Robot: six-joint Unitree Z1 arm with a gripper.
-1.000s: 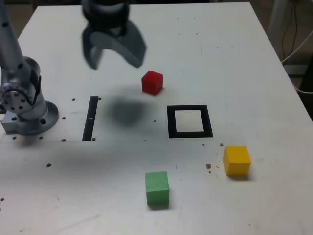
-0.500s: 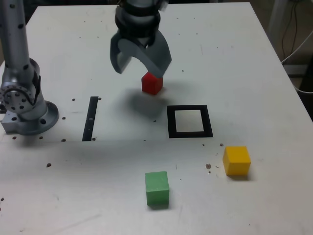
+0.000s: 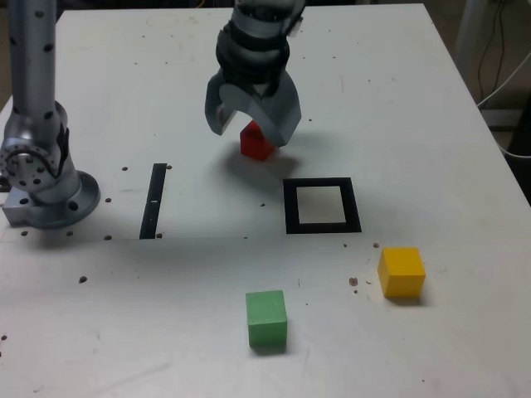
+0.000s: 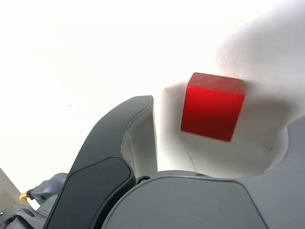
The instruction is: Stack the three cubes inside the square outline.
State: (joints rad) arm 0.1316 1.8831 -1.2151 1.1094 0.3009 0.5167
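In the exterior view, the square outline (image 3: 292,207), a thick black frame lying flat on the white table (image 3: 431,199), has only its pale centre inside it, with no cube in it. The red cube (image 3: 255,143) sits outside the frame, beyond its upper left corner as the exterior view shows it, partly covered by the gripper (image 3: 241,133). The yellow cube (image 3: 401,272) rests outside too, toward the exterior view's lower right of the frame, and the green cube (image 3: 266,318) lies below the frame, nearest that view's bottom edge. All three cubes are apart from one another, none stacked. The black strip (image 3: 153,201) lies flat between the arm's base (image 3: 53,195) and the frame. In the wrist view, the gripper's jaws stand spread and released, grasping nothing, with the red cube visible in the space between them. This view shows the cube's whole outline, which the exterior view partly hides, along with two of its faces, the upper one darker; the frame, the yellow cube and the green cube appear only in the exterior view.
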